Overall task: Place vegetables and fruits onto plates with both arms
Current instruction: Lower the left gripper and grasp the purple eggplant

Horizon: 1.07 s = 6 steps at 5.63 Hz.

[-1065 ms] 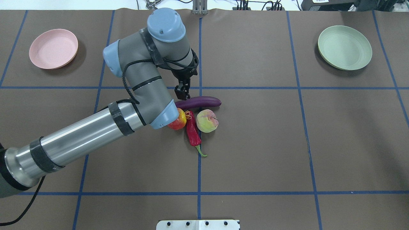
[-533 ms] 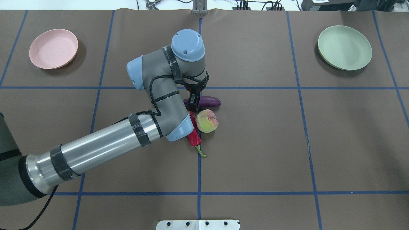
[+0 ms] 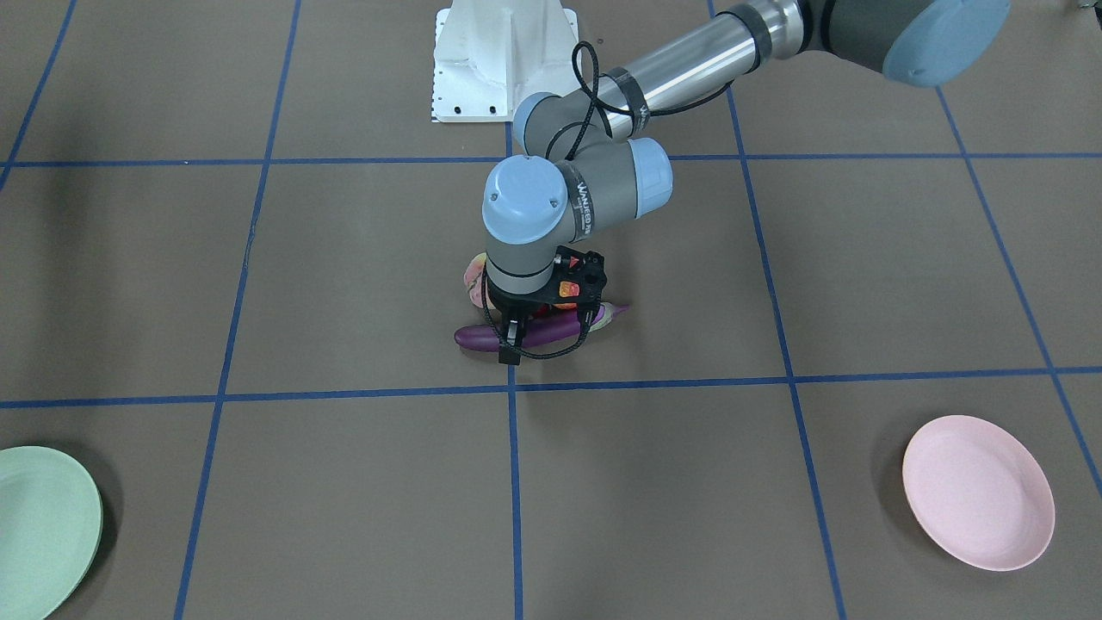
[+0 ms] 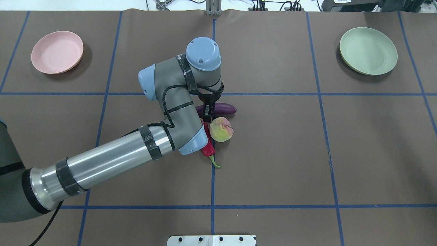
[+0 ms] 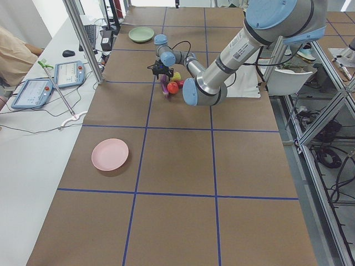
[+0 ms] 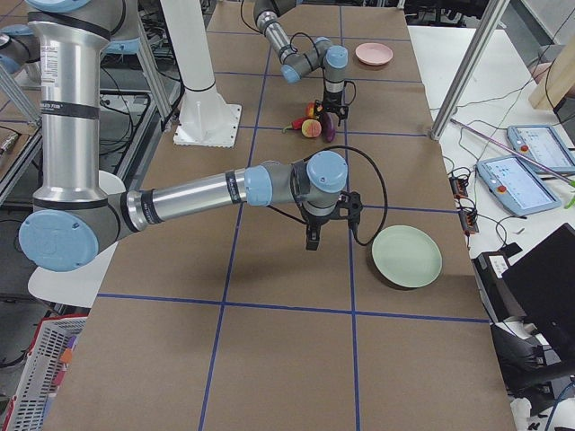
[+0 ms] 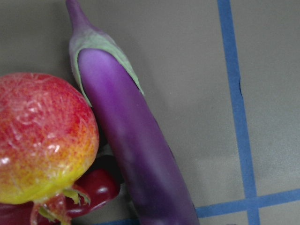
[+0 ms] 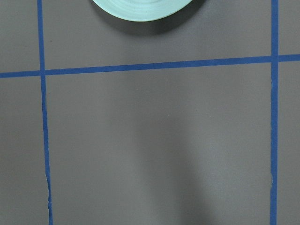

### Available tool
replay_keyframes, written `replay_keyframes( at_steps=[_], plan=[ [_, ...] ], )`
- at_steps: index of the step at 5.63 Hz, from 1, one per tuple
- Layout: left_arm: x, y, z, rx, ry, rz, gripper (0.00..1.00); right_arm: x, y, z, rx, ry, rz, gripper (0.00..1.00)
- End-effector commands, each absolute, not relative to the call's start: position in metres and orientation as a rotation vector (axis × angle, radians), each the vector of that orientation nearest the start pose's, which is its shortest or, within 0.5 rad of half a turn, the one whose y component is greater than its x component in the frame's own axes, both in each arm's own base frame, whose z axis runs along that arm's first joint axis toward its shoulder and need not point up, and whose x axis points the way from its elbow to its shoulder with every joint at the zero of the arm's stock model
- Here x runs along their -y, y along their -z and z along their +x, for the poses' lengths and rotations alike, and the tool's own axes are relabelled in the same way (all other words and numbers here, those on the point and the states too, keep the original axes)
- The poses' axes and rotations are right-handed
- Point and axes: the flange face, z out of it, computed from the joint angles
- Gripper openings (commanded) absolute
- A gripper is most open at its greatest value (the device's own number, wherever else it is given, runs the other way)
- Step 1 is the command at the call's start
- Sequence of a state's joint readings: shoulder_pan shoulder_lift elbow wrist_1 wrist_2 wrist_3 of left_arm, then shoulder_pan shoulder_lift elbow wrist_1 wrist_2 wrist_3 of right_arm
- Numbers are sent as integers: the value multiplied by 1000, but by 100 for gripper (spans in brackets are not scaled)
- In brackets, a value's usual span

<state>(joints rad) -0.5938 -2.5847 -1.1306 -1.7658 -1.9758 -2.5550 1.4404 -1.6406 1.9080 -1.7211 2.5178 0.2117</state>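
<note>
The purple eggplant (image 4: pixel 223 108) lies at the table's middle, with the red chili pepper (image 4: pixel 207 145) and the peach (image 4: pixel 221 129) just in front of it. The pomegranate (image 7: pixel 42 136) touches the eggplant (image 7: pixel 136 150) near its cap; the arm hides it from overhead. My left gripper (image 4: pixel 207 111) is down over the eggplant's middle, open, one finger on each side of it (image 3: pixel 508 340). My right gripper (image 6: pixel 312 242) hovers over bare table near the mint green plate (image 4: pixel 368 51); it is open. The pink plate (image 4: pixel 57 52) is empty at the far left.
The white base pedestal (image 3: pixel 504 56) stands at the robot's side of the table. Blue tape lines cross the brown table cover. Metal posts and operator tablets (image 6: pixel 508 184) stand along the far edge.
My left arm has swung right and come down from left of the eggplant onto its middle. The arm now hides the pomegranate from overhead. The fruits and vegetables have not moved.
</note>
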Motion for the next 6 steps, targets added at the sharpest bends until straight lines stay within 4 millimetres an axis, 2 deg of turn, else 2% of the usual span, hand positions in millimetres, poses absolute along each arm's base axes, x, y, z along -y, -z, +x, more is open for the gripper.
replay_keyframes(
  at_steps=[1,3,4,6],
  plan=[
    [540,-176,632,-727,1306,-561,82,457,-531,-7,951,-21,-58,100],
    [535,-184,636,-716,1302,-564,82,457,-531,-7,950,-23,-61,100],
    [535,-184,636,-714,1303,-562,78,456,-531,-7,950,-23,-61,100],
    [536,-185,636,-717,1309,-554,63,454,-534,-7,950,-26,-66,100]
  ],
)
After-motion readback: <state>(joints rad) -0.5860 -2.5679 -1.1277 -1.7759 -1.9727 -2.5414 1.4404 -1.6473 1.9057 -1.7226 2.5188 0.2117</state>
